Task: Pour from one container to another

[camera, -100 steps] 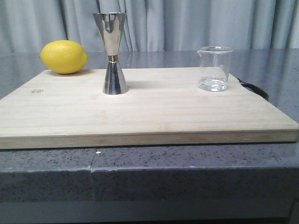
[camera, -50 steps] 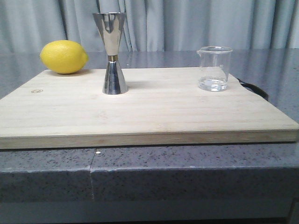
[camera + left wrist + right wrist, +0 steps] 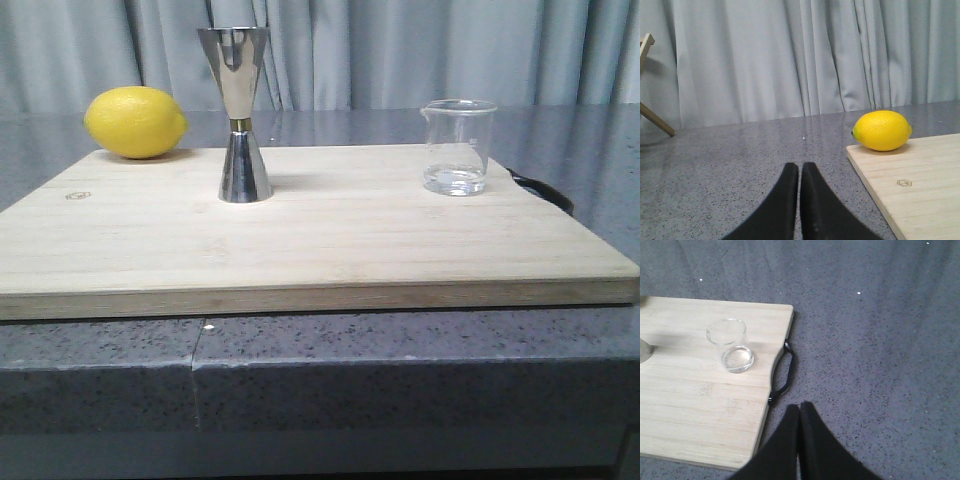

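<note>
One grey speckled countertop [image 3: 420, 395] fills the lower half of the front view, and on it lies one pale wooden cutting board [image 3: 330, 245], spanning nearly the full width of the frame, with a single black loop handle [image 3: 783, 374] on its right edge. Three things stand on the board. One lemon [image 3: 136, 121] sits at the upper left. One steel jigger [image 3: 240, 113] stands upright just left of centre, its gold waist at mid-height. One clear glass beaker [image 3: 458, 146] stands upright at the upper right, well apart from the jigger, with what looks like a shallow layer of clear liquid in its base (hard to be sure through the glass).

Neither arm shows in the front view. In the left wrist view the left gripper [image 3: 800, 172] has its dark fingers pressed together with nothing between them, at the bottom centre over bare counter, the lemon to the right of it. In the right wrist view the right gripper [image 3: 800, 412] is likewise clenched on nothing at the bottom centre, off the board's right edge, the beaker toward the upper left.

I judge the task at its opening, the reach for the beaker not yet made. The next move calls for the right gripper to spread its fingers, close in on the beaker's wall and grasp it without tipping it.
</note>
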Robot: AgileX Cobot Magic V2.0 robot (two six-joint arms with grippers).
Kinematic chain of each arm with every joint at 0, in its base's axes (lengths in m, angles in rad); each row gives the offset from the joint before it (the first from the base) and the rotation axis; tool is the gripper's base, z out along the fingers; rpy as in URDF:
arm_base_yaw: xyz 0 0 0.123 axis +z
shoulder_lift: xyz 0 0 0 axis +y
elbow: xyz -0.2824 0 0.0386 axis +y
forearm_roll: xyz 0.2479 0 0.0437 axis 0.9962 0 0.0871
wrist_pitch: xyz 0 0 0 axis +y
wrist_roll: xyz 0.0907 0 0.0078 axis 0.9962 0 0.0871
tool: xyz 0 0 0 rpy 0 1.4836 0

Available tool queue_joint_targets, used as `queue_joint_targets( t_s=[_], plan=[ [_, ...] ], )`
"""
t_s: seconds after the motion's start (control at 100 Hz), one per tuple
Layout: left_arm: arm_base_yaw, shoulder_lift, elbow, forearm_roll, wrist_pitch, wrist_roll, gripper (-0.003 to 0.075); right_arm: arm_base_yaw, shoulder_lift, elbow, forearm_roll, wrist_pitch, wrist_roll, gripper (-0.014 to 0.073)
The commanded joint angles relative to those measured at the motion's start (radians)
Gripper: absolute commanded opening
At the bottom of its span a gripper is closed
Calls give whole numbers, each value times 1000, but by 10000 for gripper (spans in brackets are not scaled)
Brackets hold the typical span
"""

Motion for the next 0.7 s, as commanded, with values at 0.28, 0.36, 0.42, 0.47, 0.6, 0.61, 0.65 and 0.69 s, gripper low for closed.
queue_joint_targets(
  t_s=[0.28,0.36,0.42,0.47,0.6,0.61,0.65,0.69],
  plan=[
    [6,-25,36,-38,-27,-65,-19,-5,2,-25,-4,-71,-2,-75],
    [6,-25,36,-38,-7,-57,-19,-5,2,-25,-4,-71,-2,-75],
    [6,-25,36,-38,-5,-57,-19,-5,2,-25,-4,-71,-2,-75],
    [6,-25,36,-38,-5,-57,-19,-5,2,-25,-4,-71,-2,-75],
    [6,-25,36,-38,-5,-57,-19,-5,2,-25,-4,-71,-2,-75],
    [6,-25,36,-38,-5,-57,-19,-5,2,-25,-4,-71,-2,-75],
    [6,-25,36,-38,-5,-57,-19,-5,2,-25,-4,-71,-2,-75],
    [6,-25,36,-38,-5,-57,-19,-5,2,-25,-4,-71,-2,-75]
  ],
)
